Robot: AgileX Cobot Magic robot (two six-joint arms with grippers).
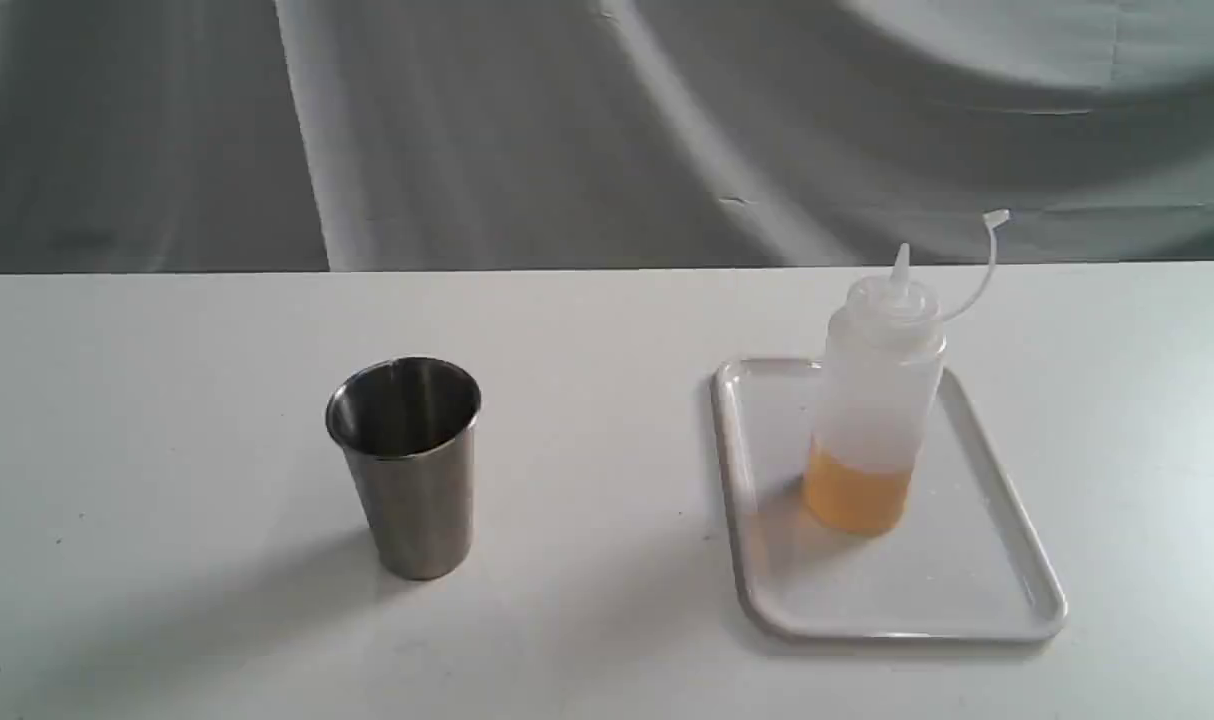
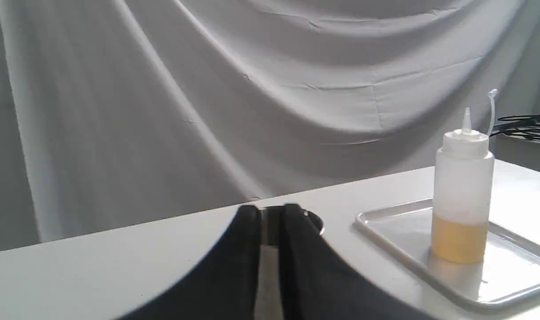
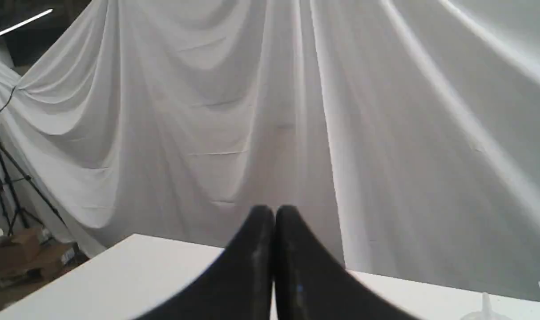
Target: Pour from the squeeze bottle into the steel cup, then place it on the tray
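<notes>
Both grippers are empty: right gripper (image 3: pixel 274 212) pinched shut, left gripper (image 2: pixel 272 213) at a narrow slit. Bottle (image 1: pixel 872 400) stands upright on the tray (image 1: pixel 967 590), cup (image 1: pixel 407 470) well apart. If pouring's still ahead, I'd grab mid-body and gently, since the nozzle (image 1: pixel 901 262) is uncapped.

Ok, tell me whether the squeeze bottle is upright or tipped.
Upright. The squeeze bottle stands on its base on the tray, with its nozzle pointing straight up.

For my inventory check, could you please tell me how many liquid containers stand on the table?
2: the steel cup on the table at left, and the squeeze bottle upright on the tray at right. None appears hidden.
</notes>
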